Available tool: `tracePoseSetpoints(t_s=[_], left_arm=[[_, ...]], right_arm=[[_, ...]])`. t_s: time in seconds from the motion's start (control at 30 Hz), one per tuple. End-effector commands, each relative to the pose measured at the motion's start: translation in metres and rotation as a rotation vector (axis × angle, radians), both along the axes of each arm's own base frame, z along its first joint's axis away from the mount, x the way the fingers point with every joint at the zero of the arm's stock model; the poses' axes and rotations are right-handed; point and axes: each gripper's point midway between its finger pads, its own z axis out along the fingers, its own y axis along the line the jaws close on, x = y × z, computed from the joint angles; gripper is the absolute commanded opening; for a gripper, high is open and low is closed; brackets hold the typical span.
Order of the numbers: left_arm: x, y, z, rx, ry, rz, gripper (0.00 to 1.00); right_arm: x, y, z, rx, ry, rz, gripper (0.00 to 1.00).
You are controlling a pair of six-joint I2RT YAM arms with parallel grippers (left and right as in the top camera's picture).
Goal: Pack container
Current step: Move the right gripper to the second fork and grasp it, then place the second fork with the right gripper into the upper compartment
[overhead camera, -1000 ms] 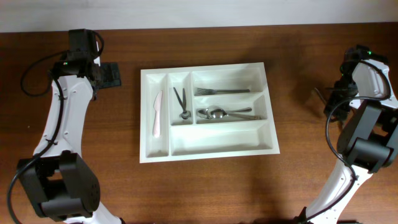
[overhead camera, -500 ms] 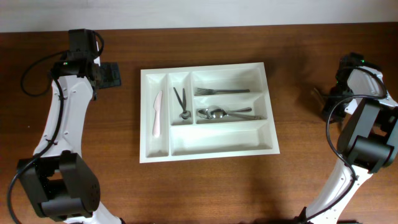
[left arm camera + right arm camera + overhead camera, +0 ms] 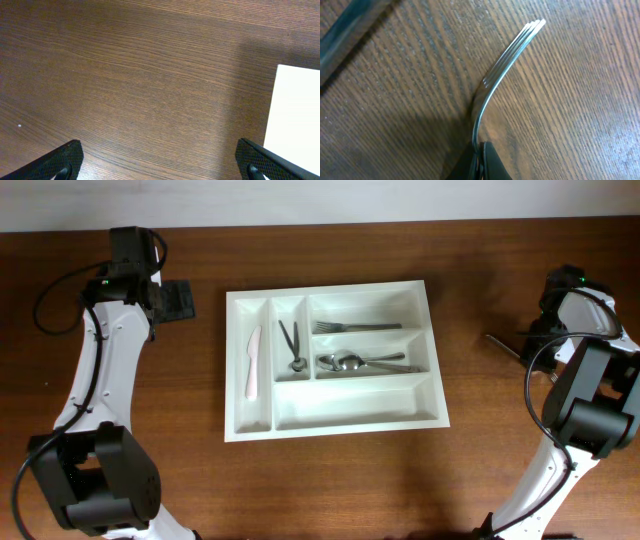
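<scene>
The container, a white cutlery tray, lies mid-table; its edge shows at the right of the left wrist view. Inside it are a pale knife, small tongs, a fork and spoons. My right gripper is at the table's right side, shut on the stem of a steel fork. In the right wrist view that fork curves up from the pinched jaws, tines away, just over the wood. My left gripper hangs open left of the tray, nothing between its fingertips.
A dark straight object lies on the wood near the held fork, at the upper left of the right wrist view. Brown table wood surrounds the tray on all sides.
My right gripper has shut on the fork, whose handle now points left toward the tray in the overhead view. The left arm has not moved.
</scene>
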Motion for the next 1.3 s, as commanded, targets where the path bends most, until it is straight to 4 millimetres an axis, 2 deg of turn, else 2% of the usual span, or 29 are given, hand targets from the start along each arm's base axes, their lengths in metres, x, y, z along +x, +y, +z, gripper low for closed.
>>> tracePoseSetpoints(t_s=[0.0, 0.13, 0.27, 0.4, 0.43, 0.5, 0.53, 0.6, 0.67, 0.73, 0.77, 0.8, 0.9, 0.93, 1.03, 1.13, 1.27], left_arm=[[0.003, 0.001, 0.004, 0.017, -0.007, -0.01, 0.99], [0.003, 0.001, 0.004, 0.017, -0.007, -0.01, 0.99], [0.003, 0.001, 0.004, 0.017, -0.007, -0.01, 0.99], [0.003, 0.001, 0.004, 0.017, -0.007, -0.01, 0.99], [0.003, 0.001, 0.004, 0.017, -0.007, -0.01, 0.99], [0.003, 0.001, 0.004, 0.017, -0.007, -0.01, 0.99], [0.003, 0.001, 0.004, 0.017, -0.007, -0.01, 0.99], [0.003, 0.001, 0.004, 0.017, -0.007, -0.01, 0.99], [0.003, 0.001, 0.004, 0.017, -0.007, -0.01, 0.99], [0.003, 0.001, 0.004, 0.017, -0.007, -0.01, 0.99], [0.003, 0.001, 0.004, 0.017, -0.007, -0.01, 0.99], [0.003, 0.001, 0.004, 0.017, -0.007, -0.01, 0.99], [0.003, 0.001, 0.004, 0.017, -0.007, -0.01, 0.99], [0.003, 0.001, 0.004, 0.017, -0.007, -0.01, 0.99], [0.003, 0.001, 0.004, 0.017, -0.007, -0.01, 0.99], [0.003, 0.001, 0.004, 0.017, -0.007, -0.01, 0.99], [0.003, 0.001, 0.004, 0.017, -0.007, -0.01, 0.99]], right_arm=[[0.007, -0.009, 0.016, -0.026, -0.022, 0.092, 0.04], [0.032, -0.017, 0.039, -0.059, -0.083, 0.181, 0.04], [0.069, -0.022, 0.076, -0.123, -0.17, 0.348, 0.04], [0.125, -0.013, 0.138, -0.26, -0.289, 0.653, 0.04], [0.147, -0.002, 0.167, -0.333, -0.33, 0.797, 0.04], [0.173, 0.022, 0.206, -0.432, -0.372, 0.989, 0.04], [0.177, 0.028, 0.213, -0.452, -0.377, 1.031, 0.04], [0.194, 0.064, 0.247, -0.54, -0.401, 1.246, 0.04], [0.203, 0.095, 0.266, -0.594, -0.412, 1.406, 0.04], [0.21, 0.134, 0.28, -0.655, -0.406, 1.59, 0.04], [0.211, 0.143, 0.282, -0.668, -0.4, 1.638, 0.04], [0.211, 0.164, 0.281, -0.689, -0.375, 1.746, 0.04], [0.205, 0.207, 0.272, -0.713, -0.291, 2.018, 0.04], [0.203, 0.217, 0.27, -0.72, -0.268, 2.089, 0.04], [0.184, 0.27, 0.256, -0.744, -0.155, 2.496, 0.04], [0.171, 0.296, 0.249, -0.736, -0.117, 2.662, 0.04], [0.154, 0.316, 0.236, -0.716, -0.025, 2.869, 0.04]])
